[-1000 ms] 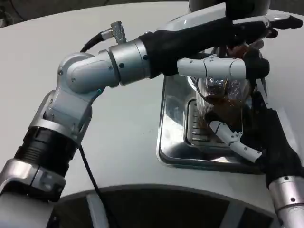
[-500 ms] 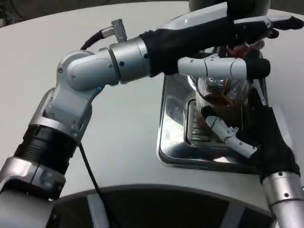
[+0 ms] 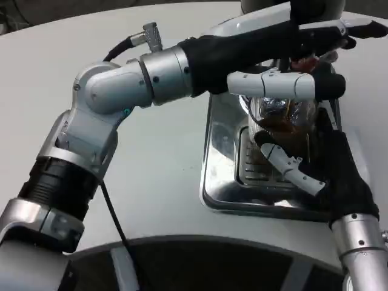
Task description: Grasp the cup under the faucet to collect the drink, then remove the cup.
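The right hand [image 3: 327, 173] is easing its open fingers round the upright cup [image 3: 282, 121] just ahead, while the left hand [image 3: 285, 54] is reaching over it, grip unclear.

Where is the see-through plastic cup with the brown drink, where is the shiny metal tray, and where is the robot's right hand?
See-through plastic cup with brown drink [image 3: 280, 116], head view, on its clear side wall.
Shiny metal drip tray [image 3: 219, 151], head view, on its left rim.
Right hand [image 3: 330, 167], head view, on its black back.

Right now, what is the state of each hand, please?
Left hand: reaches across over the clear plastic cup with brown drink; grip cannot be told.
Right hand: open fingers ease round the cup, not yet holding it.
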Robot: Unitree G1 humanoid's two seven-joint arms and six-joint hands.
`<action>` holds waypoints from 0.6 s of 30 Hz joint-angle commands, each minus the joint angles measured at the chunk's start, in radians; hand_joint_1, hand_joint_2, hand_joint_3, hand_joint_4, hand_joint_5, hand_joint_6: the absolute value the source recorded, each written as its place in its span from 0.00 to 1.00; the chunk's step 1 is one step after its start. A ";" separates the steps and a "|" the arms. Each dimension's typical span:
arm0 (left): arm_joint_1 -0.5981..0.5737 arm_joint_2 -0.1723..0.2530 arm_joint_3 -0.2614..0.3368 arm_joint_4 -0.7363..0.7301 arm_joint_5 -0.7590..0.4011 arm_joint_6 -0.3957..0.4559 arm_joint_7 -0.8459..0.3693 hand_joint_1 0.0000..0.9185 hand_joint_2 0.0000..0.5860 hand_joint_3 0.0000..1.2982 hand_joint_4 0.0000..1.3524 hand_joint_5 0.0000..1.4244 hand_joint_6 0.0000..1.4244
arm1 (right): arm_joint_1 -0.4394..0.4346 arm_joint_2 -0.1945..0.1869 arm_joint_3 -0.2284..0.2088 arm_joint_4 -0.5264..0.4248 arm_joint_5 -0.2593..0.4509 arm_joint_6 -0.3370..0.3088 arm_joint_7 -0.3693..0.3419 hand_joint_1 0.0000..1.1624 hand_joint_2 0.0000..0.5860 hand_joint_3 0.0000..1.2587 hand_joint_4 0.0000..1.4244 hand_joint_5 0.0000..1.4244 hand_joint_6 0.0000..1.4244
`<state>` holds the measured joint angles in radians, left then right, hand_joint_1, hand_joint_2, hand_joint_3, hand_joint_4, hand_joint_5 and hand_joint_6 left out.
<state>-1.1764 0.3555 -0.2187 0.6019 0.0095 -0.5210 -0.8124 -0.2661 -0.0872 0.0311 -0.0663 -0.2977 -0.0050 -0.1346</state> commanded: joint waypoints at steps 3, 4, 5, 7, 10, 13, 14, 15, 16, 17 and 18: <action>0.000 -0.002 -0.022 0.014 0.032 -0.013 -0.029 0.00 0.15 0.07 0.00 0.05 0.10 | -0.006 0.014 0.008 0.025 0.002 -0.015 -0.020 0.54 0.42 0.00 0.00 0.01 0.00; 0.000 -0.002 -0.022 0.014 0.032 -0.013 -0.029 0.00 0.15 0.07 0.00 0.05 0.10 | -0.009 0.016 0.009 0.030 0.001 -0.016 -0.024 0.54 0.42 0.00 0.00 0.01 0.00; 0.000 -0.001 -0.023 0.014 0.033 -0.014 -0.030 0.00 0.15 0.07 0.00 0.05 0.10 | -0.012 0.017 0.010 0.033 0.001 -0.017 -0.027 0.54 0.42 0.00 0.00 0.01 0.00; 0.000 0.000 -0.023 0.014 0.033 -0.014 -0.030 0.00 0.15 0.07 0.00 0.05 0.10 | -0.019 0.019 0.012 0.044 0.002 -0.020 -0.031 0.54 0.41 0.00 0.00 0.02 0.00; 0.000 0.003 -0.022 0.013 0.035 -0.013 -0.029 0.00 0.15 0.07 0.00 0.05 0.10 | -0.027 0.022 0.015 0.055 0.000 -0.026 -0.041 0.56 0.41 0.00 0.02 0.04 0.00; 0.000 0.006 -0.021 0.011 0.035 -0.013 -0.031 0.00 0.15 0.07 0.00 0.05 0.10 | -0.033 0.026 0.017 0.063 -0.002 -0.032 -0.053 0.56 0.41 0.00 0.03 0.05 0.00; 0.001 0.008 -0.020 0.011 0.035 -0.013 -0.031 0.00 0.15 0.07 0.00 0.05 0.10 | -0.034 0.026 0.018 0.065 -0.002 -0.034 -0.056 0.56 0.41 0.00 0.04 0.06 0.00; 0.001 0.009 -0.020 0.010 0.035 -0.012 -0.031 0.00 0.15 0.07 0.00 0.05 0.10 | -0.037 0.028 0.019 0.069 -0.003 -0.036 -0.060 0.56 0.41 0.00 0.04 0.06 0.00; 0.002 0.011 -0.020 0.010 0.035 -0.012 -0.031 0.00 0.15 0.07 0.00 0.05 0.10 | -0.038 0.031 0.020 0.074 -0.005 -0.039 -0.066 0.56 0.41 0.00 0.05 0.07 0.00; 0.003 0.012 -0.020 0.009 0.035 -0.013 -0.031 0.00 0.15 0.08 0.00 0.05 0.10 | -0.039 0.033 0.021 0.078 -0.006 -0.042 -0.070 0.56 0.41 0.00 0.05 0.07 0.00; 0.004 0.013 -0.020 0.009 0.035 -0.013 -0.031 0.00 0.15 0.08 0.00 0.05 0.10 | -0.040 0.035 0.021 0.081 -0.007 -0.045 -0.074 0.56 0.41 0.01 0.05 0.08 0.00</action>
<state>-1.1794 0.3622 -0.2187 0.6049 0.0119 -0.5255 -0.8129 -0.3058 -0.0634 0.0460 -0.0030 -0.3025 -0.0339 -0.1932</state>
